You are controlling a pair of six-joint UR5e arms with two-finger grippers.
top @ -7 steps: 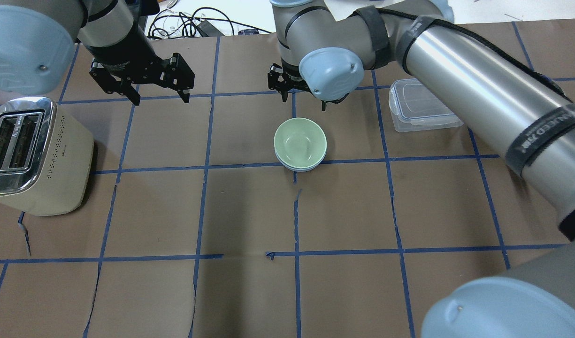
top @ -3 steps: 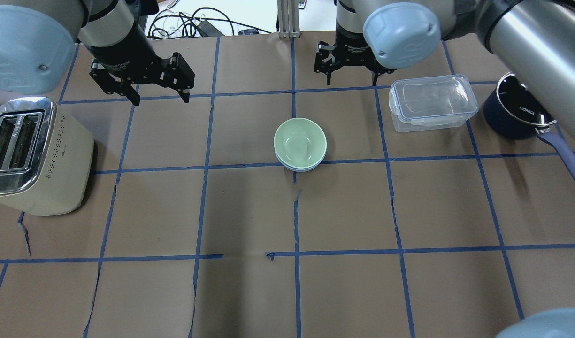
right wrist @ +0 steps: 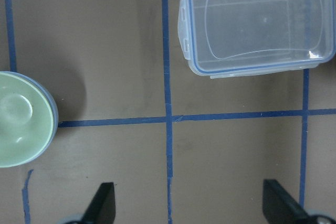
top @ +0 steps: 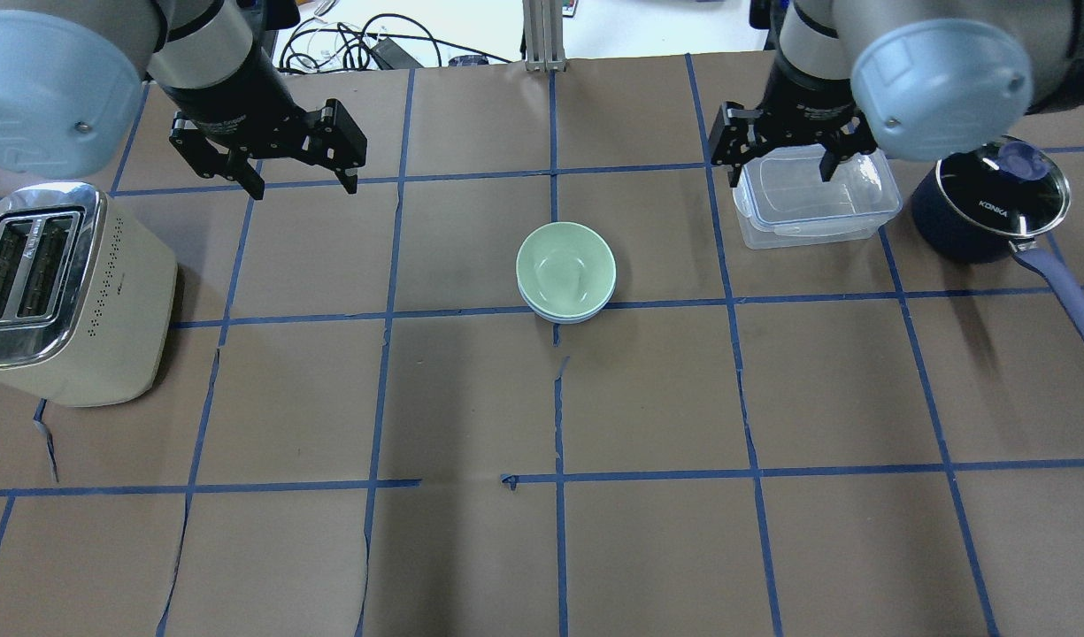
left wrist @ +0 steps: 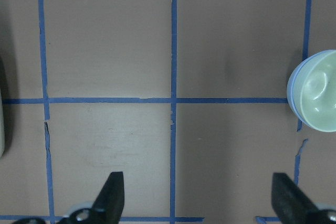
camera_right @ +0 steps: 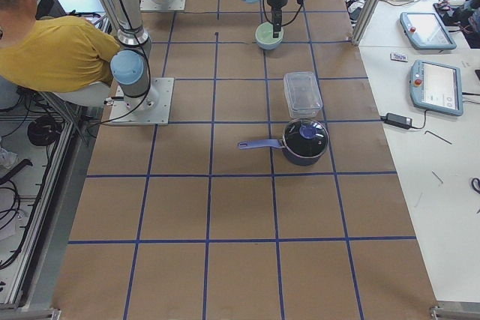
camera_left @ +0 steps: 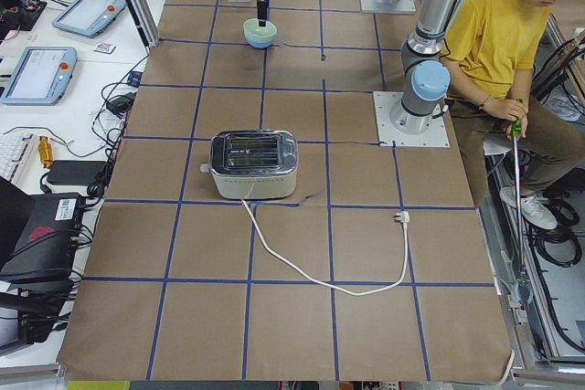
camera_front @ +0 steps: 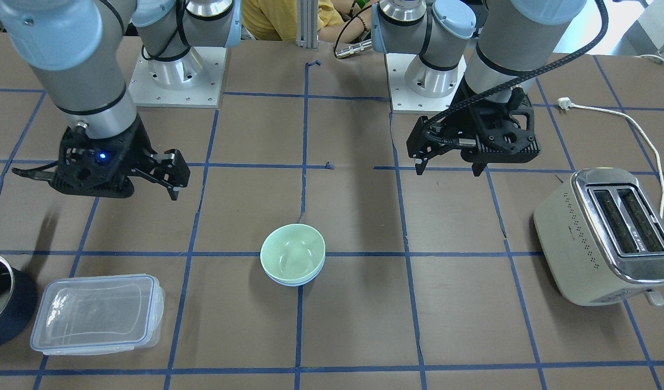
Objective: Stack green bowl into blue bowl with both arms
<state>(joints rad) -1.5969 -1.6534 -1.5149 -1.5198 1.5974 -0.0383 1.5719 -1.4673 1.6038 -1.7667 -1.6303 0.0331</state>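
Observation:
The green bowl sits nested inside the blue bowl at the table's middle; only the blue rim shows under it. The stack also shows in the front view, green bowl in blue bowl. My left gripper is open and empty, hovering to the far left of the bowls. My right gripper is open and empty over the clear container, to the right of the bowls. The left wrist view shows the green bowl at its right edge; the right wrist view shows it at its left edge.
A cream toaster stands at the left edge, its cord trailing towards the robot's base. A clear lidded container and a navy lidded pot with a long handle stand at the far right. A person in yellow sits by the robot's base.
My right arm has swung from just behind the bowls to the right, ending over the clear container and uncovering the pot. The left arm and the bowls have not moved.

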